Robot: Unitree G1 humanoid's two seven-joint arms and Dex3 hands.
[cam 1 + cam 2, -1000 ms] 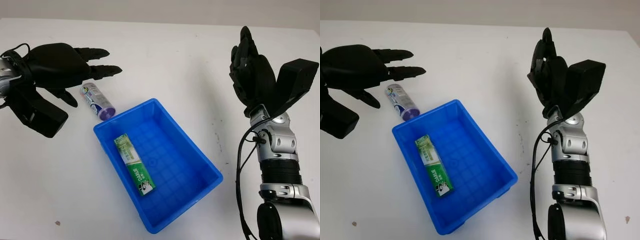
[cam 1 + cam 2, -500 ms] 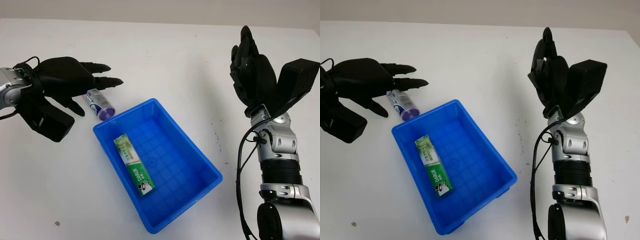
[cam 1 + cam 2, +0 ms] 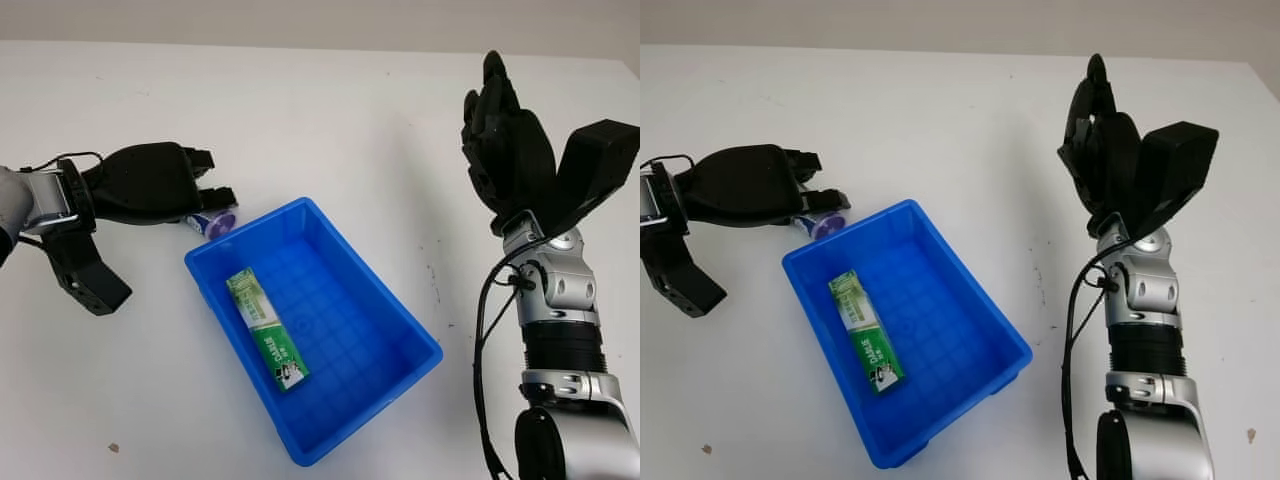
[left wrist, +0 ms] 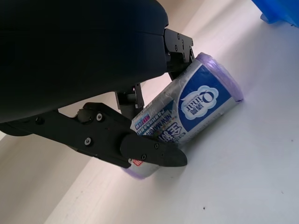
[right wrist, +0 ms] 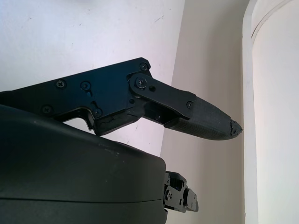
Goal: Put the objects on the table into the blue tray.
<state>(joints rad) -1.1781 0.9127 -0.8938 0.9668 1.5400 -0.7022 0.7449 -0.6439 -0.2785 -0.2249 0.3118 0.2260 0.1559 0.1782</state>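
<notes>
canister (image 4: pixel 187 116) lying on counter (image 3: pixel 330 120) just beyond blue tray (image 3: pixel 420 345) far-left corner, long axis toward it, clasped under left robot hand (image 3: pixel 160 185); right robot hand (image 3: pixel 505 140) open, raised well right of tray.

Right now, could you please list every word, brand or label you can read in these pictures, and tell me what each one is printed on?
"DARLIE": on the green toothpaste box lying in the blue tray.
"Quilt" or similar, not sharp enough to be sure: on the purple-capped roll that the left hand is closing around.
"NEW": on the roll's side; the smaller print there is too blurred to read.
</notes>
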